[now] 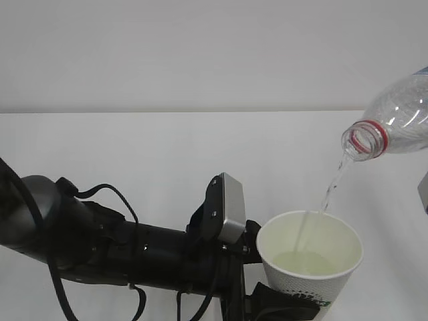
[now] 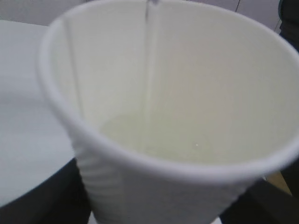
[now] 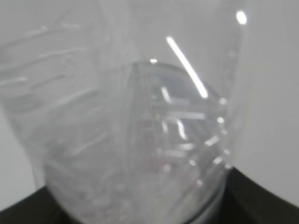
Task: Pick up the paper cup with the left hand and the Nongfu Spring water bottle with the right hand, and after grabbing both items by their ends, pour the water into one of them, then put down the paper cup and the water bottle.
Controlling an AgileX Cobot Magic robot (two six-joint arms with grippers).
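A: Exterior view, the left tool (image 1: pixel 284 304) at the bottom centre of the frame holds the paper cup (image 1: pixel 309 264) by its lower part. The cup stands upright.

B: And the right tool?

A: It is outside that frame; in the right wrist view it grips the Nongfu Spring water bottle (image 3: pixel 135 140). At the upper right the bottle (image 1: pixel 391 124) is tilted, and the water (image 1: pixel 332 187) falls into the cup.

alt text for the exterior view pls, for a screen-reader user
A tilted clear water bottle at upper right pours a thin stream of water into a white paper cup held at lower right by the black left arm. The cup is partly filled; the background is plain white.
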